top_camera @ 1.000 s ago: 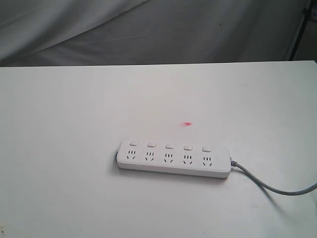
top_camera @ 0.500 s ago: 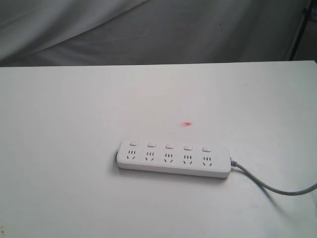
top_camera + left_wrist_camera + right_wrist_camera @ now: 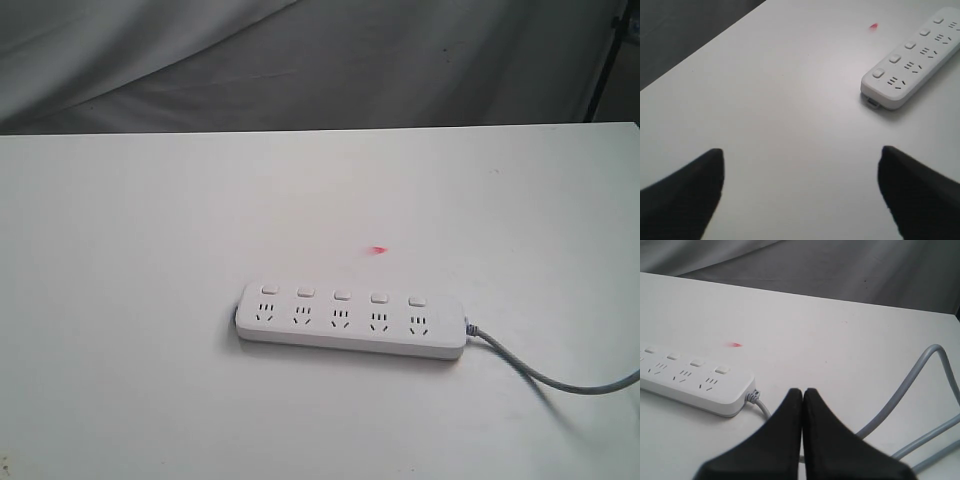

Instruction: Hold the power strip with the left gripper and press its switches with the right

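The power strip (image 3: pixel 350 322) lies untouched on the white table (image 3: pixel 130 250).
The left gripper (image 3: pixel 801 160) is spread wide and empty, short of the strip's end; the right gripper (image 3: pixel 802 395) is pinched closed, empty, near the grey cord (image 3: pixel 540 375).

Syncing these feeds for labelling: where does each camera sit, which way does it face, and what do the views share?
Exterior: raised off the arms, looking down on the table and power strip; no arm shows.
Left wrist: on the left arm, facing the strip's cordless end; left gripper open.
Right wrist: on the right arm, facing the cord end; right gripper shut.
Shared: the strip and a red mark.
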You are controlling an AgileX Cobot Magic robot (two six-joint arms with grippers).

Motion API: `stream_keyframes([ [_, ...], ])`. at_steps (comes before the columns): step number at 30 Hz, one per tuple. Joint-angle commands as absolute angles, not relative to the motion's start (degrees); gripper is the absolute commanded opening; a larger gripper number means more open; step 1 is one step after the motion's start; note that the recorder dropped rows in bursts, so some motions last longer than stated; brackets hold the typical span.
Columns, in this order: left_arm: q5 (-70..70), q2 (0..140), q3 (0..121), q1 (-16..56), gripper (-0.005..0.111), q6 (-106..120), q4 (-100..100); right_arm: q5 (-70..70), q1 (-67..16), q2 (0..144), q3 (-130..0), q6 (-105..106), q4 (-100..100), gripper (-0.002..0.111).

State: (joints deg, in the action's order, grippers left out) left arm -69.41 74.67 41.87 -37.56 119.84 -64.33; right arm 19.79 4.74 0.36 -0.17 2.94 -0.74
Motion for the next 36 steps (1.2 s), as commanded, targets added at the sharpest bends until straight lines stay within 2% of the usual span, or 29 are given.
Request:
stream_keyframes([
  [1,-69.8,74.7,42.3,-37.7,0.095,120.0,-64.6,19.8,5.1,0.0,0.0,2.8,-0.5,0.0],
  [15,-70.0,74.8,42.8,-37.5,0.095,120.0,-66.4,19.8,5.1,0.0,0.0,2.8,-0.5,0.0],
  [24,-70.0,77.1,48.3,-28.2,0.095,120.0,-59.2,19.8,5.1,0.0,0.0,2.8,-0.5,0.0],
  [36,-65.7,93.6,54.4,-15.7,0.095,120.0,-54.6,19.8,5.1,0.0,0.0,2.8,-0.5,0.0],
])
